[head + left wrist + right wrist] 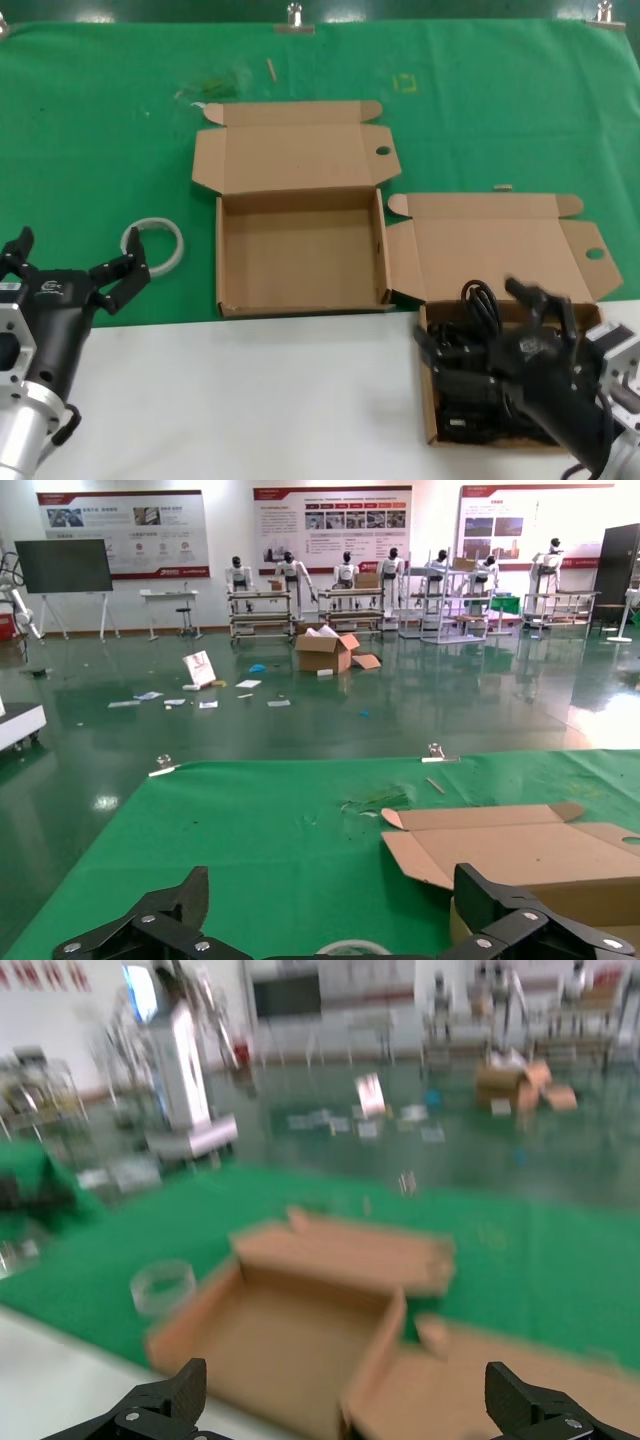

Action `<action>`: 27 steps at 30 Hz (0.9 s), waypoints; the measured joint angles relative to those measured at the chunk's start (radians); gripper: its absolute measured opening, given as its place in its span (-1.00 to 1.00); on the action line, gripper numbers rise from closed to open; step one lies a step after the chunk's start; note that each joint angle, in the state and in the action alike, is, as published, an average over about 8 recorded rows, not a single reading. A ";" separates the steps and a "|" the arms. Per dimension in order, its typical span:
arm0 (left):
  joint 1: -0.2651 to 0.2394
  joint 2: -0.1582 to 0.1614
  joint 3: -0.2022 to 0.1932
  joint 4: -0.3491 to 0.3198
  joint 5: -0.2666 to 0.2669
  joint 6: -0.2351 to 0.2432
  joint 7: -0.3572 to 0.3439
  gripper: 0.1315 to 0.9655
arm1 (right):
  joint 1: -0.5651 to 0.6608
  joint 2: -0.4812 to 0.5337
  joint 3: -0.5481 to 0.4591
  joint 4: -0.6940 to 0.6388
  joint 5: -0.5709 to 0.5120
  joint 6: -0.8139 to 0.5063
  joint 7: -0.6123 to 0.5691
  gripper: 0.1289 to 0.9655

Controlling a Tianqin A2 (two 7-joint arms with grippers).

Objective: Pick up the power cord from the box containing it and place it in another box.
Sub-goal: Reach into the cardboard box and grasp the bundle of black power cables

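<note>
Right gripper [520,335] hangs spread wide, gripping nothing, over the power cord [480,375] lying in its source box [500,250], lined up to grab. Empty target box [300,250] waits beside; left gripper [70,270] idles, splayed, near the counter [250,400] edge.

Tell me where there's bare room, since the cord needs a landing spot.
The other box is bare inside. White table lies free between the left gripper and the cord's box. That box is crowded: power cord and right gripper.
</note>
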State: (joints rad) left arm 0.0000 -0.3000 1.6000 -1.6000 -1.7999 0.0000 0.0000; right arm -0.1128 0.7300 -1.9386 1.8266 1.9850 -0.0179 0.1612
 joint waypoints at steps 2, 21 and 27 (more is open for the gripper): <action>0.000 0.000 0.000 0.000 0.000 0.000 0.000 0.80 | 0.001 0.014 -0.025 -0.040 0.007 0.010 0.004 1.00; 0.000 0.000 0.000 0.000 0.000 0.000 0.000 -0.05 | 0.132 0.005 -0.163 -0.348 0.038 0.065 -0.047 0.73; 0.000 0.000 0.000 0.000 0.000 0.000 -0.001 -0.43 | 0.148 -0.005 -0.172 -0.375 0.037 0.059 -0.053 0.63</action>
State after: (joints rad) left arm 0.0000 -0.3000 1.6000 -1.6000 -1.7997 0.0000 -0.0005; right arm 0.0352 0.7248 -2.1103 1.4521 2.0224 0.0412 0.1087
